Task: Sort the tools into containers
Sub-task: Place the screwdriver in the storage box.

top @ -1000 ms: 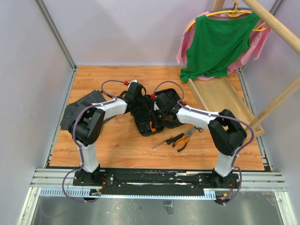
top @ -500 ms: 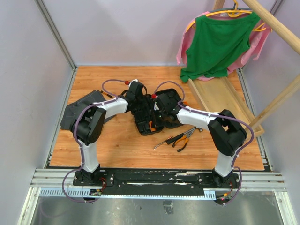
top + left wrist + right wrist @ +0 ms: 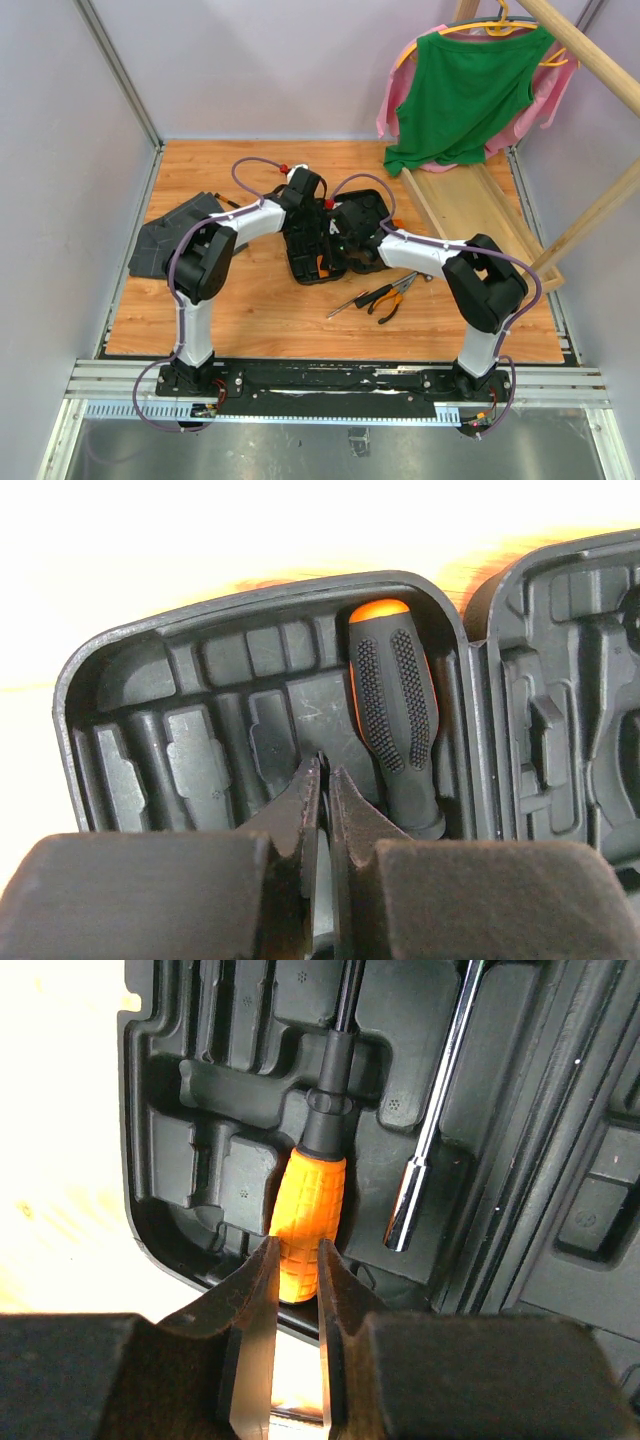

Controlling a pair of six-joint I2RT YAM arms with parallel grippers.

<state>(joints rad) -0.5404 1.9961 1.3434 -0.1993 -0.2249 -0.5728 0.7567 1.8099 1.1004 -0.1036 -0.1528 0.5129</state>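
Left gripper (image 3: 325, 780): pinched shut on the thin dark shaft of the orange screwdriver. The tips hang just above the moulded floor of one case half.
Right gripper (image 3: 297, 1250): closed narrow on the butt of the orange screwdriver (image 3: 305, 1225), which lies in its slot straight ahead of the tips.
Case (image 3: 80, 680): open flat, with the left half under both grippers.
End under left gripper: one black-and-orange screwdriver (image 3: 395, 715) sits in the slot just beside the tips. The other slots in view are bare.
End under right gripper: the orange screwdriver, plus a steel socket driver (image 3: 435, 1140) in the next slot, beside and beyond the tips.
Outside the case: pliers (image 3: 388, 298) and a thin screwdriver (image 3: 345, 305) lie on the table, back from the right gripper toward its arm base. You won't find the hammer in any view.
Risk 1: if you lift the right gripper before releasing, the orange screwdriver comes out with it or ends up half-seated.
Risk 2: the case is probably light and nothing pins it. A sideways drag from either gripper could slide it or flip a half shut.
Risk 3: the wrists sit close together over the case, so a wide swing toward the pliers could clip the left arm.
Risk 4: the left tips are shut and low. Go any lower and you jam them into the moulding.
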